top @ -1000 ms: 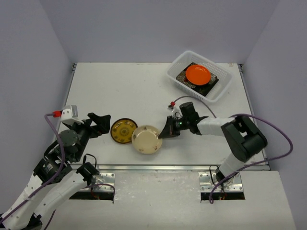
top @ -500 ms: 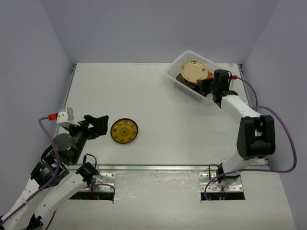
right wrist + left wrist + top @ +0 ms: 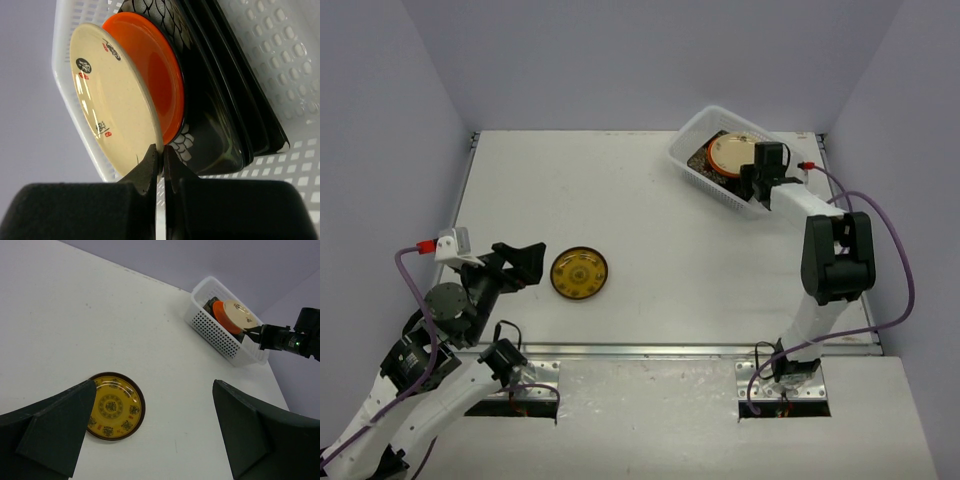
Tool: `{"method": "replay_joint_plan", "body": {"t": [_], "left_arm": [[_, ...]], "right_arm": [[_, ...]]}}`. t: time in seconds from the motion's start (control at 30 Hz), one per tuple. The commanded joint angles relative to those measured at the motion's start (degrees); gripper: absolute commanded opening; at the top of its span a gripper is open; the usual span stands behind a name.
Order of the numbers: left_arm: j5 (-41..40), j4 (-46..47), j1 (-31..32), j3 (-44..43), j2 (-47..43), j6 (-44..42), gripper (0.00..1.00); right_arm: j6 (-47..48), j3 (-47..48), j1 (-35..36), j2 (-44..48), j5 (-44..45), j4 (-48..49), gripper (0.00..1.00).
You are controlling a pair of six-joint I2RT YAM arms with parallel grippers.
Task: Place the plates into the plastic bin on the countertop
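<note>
The right wrist view shows that the right end effector (image 3: 159,150) is pinched on the rim of the cream plate (image 3: 112,100). That plate lies against the orange plate (image 3: 160,85) and black plates (image 3: 220,115) in the bin (image 3: 692,160), far right. Its black and red marks are too small to read. The left end effector (image 3: 527,262) is apart, just left of the yellow plate (image 3: 579,272) on the table (image 3: 620,190).

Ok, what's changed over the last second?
The right gripper carried the cream plate from beside the brown-yellow plate across to the plastic bin and lowered it over the orange plate, still pinching its rim. The brown-yellow plate stayed put; the open left gripper hardly moved.
</note>
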State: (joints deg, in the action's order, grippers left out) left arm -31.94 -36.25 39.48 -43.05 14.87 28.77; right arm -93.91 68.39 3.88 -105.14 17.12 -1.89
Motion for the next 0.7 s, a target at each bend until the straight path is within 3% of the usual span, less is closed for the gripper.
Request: {"method": "replay_joint_plan", "body": {"t": [0.0,0.03,0.07,0.1,0.17,0.23,0.3,0.53,0.57,0.67], "left_arm": [[-0.7,1.4,1.1,-0.3,-0.5,-0.1,1.00],[-0.8,1.4,1.2,-0.3,-0.6,0.0,1.00],[-0.9,1.4,1.4,-0.3,-0.8,0.0,1.00],[-1.0,1.3,1.6,-0.4,-0.9,0.1,1.00],[-1.3,1.2,2.1,-0.4,-1.1,0.2,1.00],[-1.5,1.1,2.3,-0.5,-1.4,0.3,1.00],[-1.6,1.1,2.4,-0.4,-1.6,0.3,1.00],[-1.9,1.1,2.6,-0.5,-1.6,0.4,1.00],[-2.0,1.1,2.6,-0.5,-1.7,0.3,1.00],[-2.3,0.9,2.6,-0.5,-1.8,0.6,1.00]], "right_arm": [[3.0,5.6,0.1,-2.1,3.6,1.5,0.00],[3.0,6.1,0.1,-2.7,3.5,1.5,0.00],[3.4,6.5,0.1,-3.2,3.2,1.5,0.09],[4.0,7.0,0.1,-3.7,2.8,1.6,0.23],[5.6,7.6,0.1,-3.8,1.5,2.7,0.64],[8.3,9.1,0.1,-3.7,-0.5,3.3,0.90],[9.7,11.2,0.3,-3.3,-1.3,0.7,0.99],[8.0,21.1,1.5,-1.5,-0.8,-28.0,0.99],[9.1,20.9,2.2,-0.3,-1.7,-29.3,0.99],[17.8,16.9,6.5,4.1,-3.0,-20.4,0.99]]}}
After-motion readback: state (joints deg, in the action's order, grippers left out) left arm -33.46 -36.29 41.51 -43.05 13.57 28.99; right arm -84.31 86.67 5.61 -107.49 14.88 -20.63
